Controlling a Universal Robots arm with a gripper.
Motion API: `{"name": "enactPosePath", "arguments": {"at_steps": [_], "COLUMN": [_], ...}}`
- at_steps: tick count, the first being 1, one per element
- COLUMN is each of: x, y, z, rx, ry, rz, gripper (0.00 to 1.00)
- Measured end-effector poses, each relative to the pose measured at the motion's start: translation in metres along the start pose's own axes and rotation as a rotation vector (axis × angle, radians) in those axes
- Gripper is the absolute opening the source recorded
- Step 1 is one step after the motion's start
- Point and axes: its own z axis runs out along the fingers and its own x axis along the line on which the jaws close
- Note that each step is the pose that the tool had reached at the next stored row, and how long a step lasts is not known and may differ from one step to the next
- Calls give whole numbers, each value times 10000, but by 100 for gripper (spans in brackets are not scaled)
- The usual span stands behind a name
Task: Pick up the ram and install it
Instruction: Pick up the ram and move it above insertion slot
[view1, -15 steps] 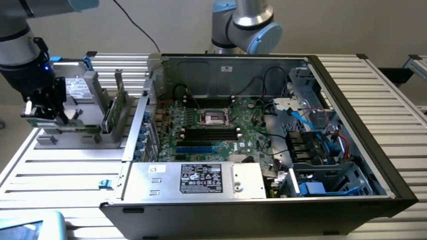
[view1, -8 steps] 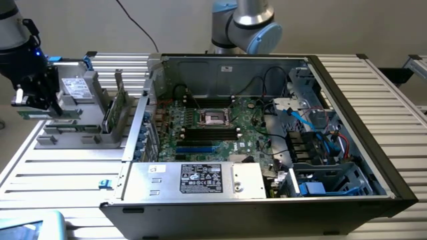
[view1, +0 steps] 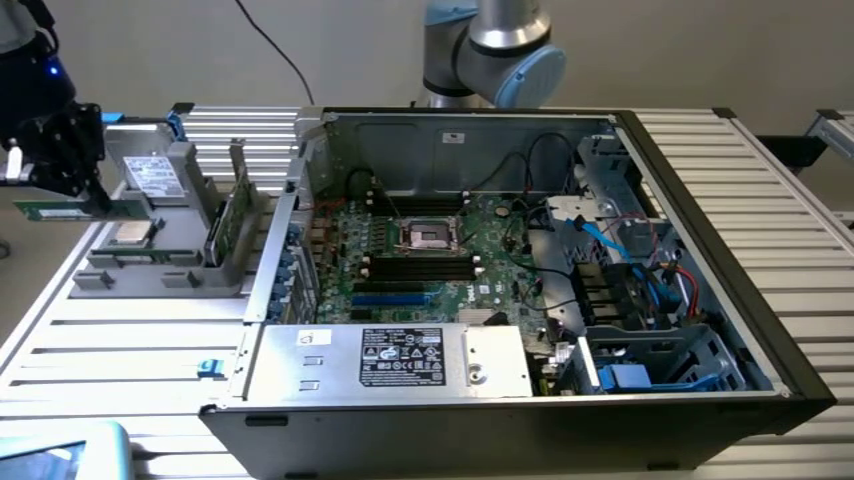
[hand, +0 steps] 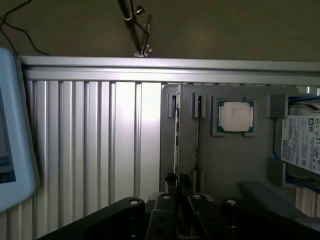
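One ram stick (view1: 83, 209) is clamped in my hand (view1: 64, 195), apparently lifted clear of the grey holder (view1: 147, 268) beside the case (view1: 467, 440); pick-up looks done, and installing calls for alignment over the black slots (view1: 420, 266).

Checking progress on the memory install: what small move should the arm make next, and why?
Probably carry the ram toward the exterior view's right: the gripper holds it above the gray tray, and the black slots lie inside the open case.

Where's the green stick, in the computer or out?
Out. The tool holds the ram above the grey holder, at the exterior view's left of the open computer case.
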Motion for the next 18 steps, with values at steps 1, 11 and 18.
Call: {"name": "enactPosePath", "arguments": {"at_steps": [1, 11, 18], "x": [16, 140, 183], "y": [-18, -315, -605], "z": [-44, -514, -818], "rx": [1, -3, -37], "ry": [-8, -81, -84], "rz": [-1, -9, -8], "gripper": [15, 15, 15]}}
